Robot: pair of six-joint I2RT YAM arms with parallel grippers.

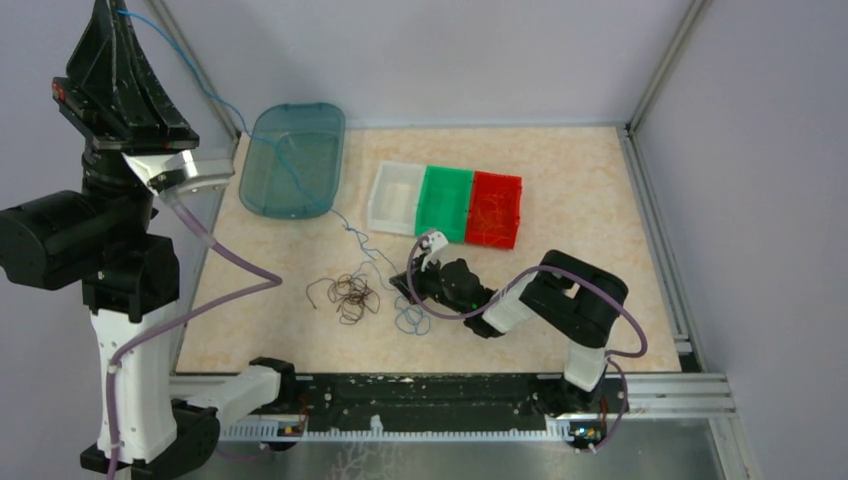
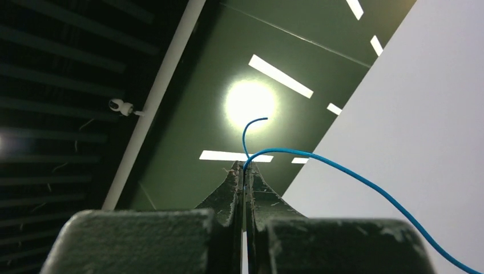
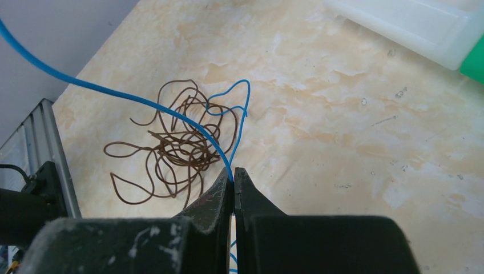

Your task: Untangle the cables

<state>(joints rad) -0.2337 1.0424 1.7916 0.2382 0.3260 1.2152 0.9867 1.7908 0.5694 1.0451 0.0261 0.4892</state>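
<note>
A thin blue cable [image 1: 222, 103] stretches from my raised left gripper [image 1: 112, 10] down over the teal tray to my right gripper [image 1: 410, 287], which sits low on the table. In the left wrist view the left gripper [image 2: 245, 166] is shut on the blue cable [image 2: 342, 166], whose short end curls up past the tips. The right gripper [image 3: 233, 176] is shut on the same blue cable [image 3: 114, 91]. Just beyond its tips a dark brown tangle [image 3: 171, 142] lies loose on the table, crossed by blue loops [image 3: 231, 105]. More blue loops [image 1: 410, 320] lie beside the right gripper.
A translucent teal tray [image 1: 310, 125] sits at the back left. White [image 1: 397, 197], green [image 1: 447, 203] and red [image 1: 497, 208] bins stand in a row behind the right arm, with thin wires in the red one. Aluminium frame posts edge the table.
</note>
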